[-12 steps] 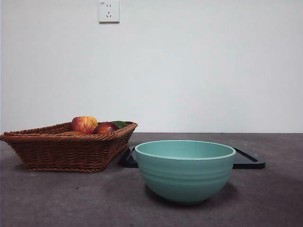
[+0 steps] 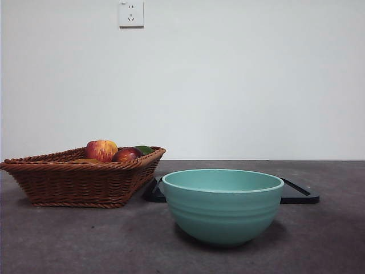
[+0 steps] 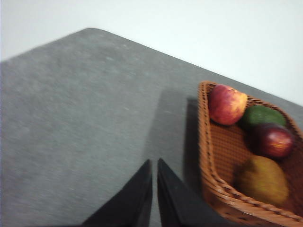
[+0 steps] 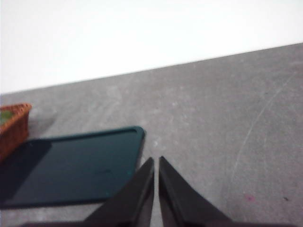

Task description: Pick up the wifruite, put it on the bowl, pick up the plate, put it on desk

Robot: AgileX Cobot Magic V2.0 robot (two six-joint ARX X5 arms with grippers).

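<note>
Only the tips of the robot are visible, in the two wrist views. The left end effector (image 3: 154, 165) has two matte black jaws, each one a flat wedge that becomes narrow toward a pointed tip. The right end effector (image 4: 156, 163) looks the same: two plain black tapered jaws with smooth surfaces. No cables, screws or markings can be seen on them.
</note>
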